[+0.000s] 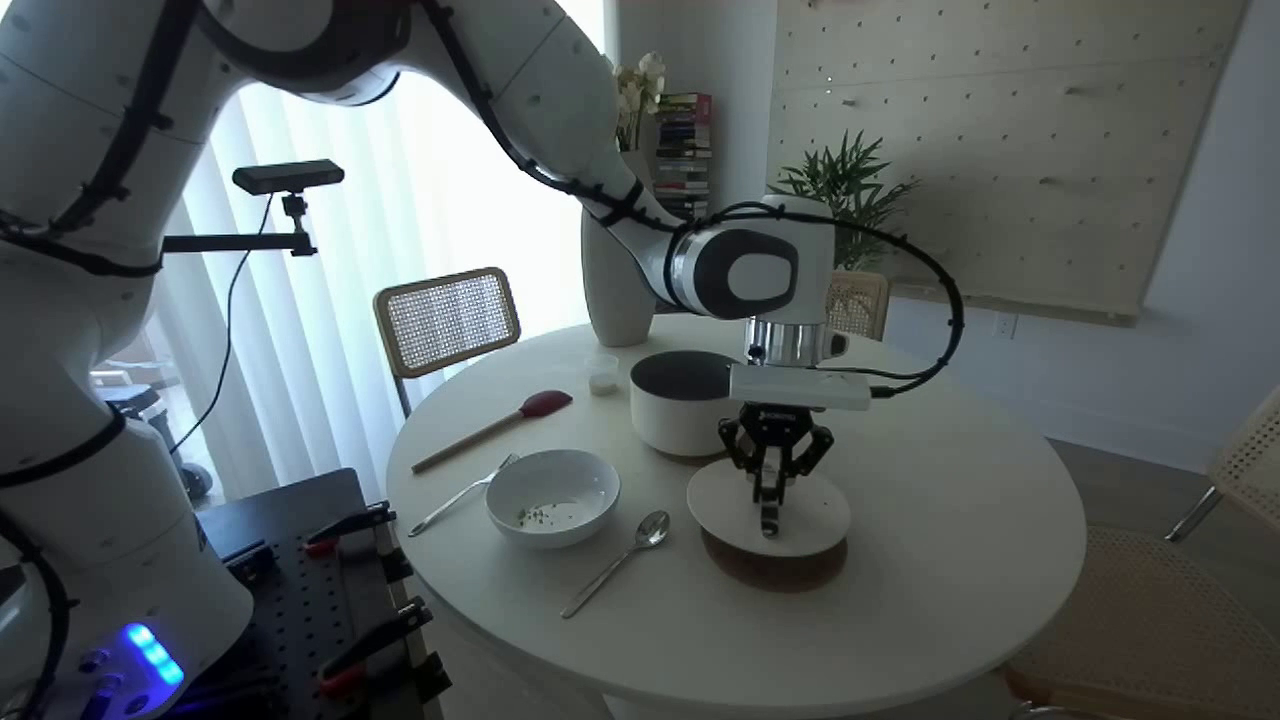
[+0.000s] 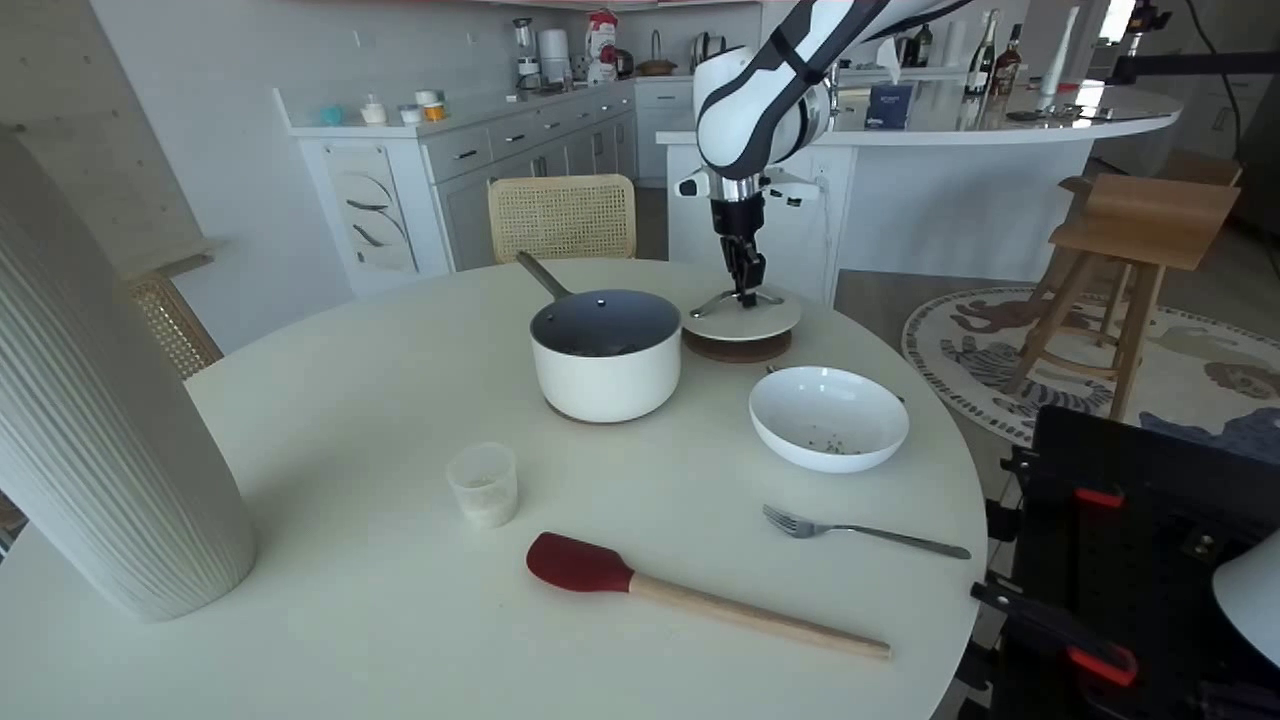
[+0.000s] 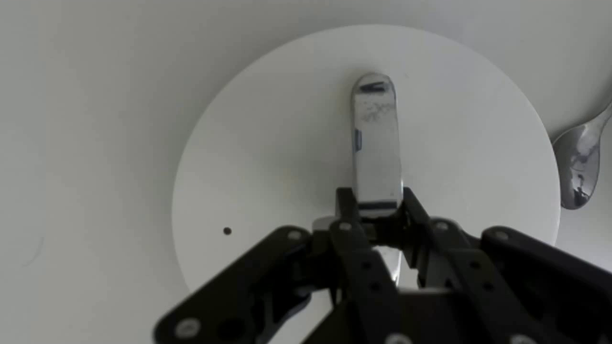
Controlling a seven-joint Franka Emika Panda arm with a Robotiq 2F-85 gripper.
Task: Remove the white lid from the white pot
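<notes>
The white pot stands open with its dark inside showing; it also shows in an exterior view with its long side handle. The white lid is apart from the pot, over a brown round mat; it also shows in an exterior view. Whether it touches the mat is hard to tell. My gripper points down and is shut on the lid's metal strap handle. In the wrist view, the fingertips press both sides of that handle, and the lid fills the middle.
A white bowl, a spoon, a fork, a red spatula and a small clear cup lie or stand on the round table. A tall white vase stands at the table's far side.
</notes>
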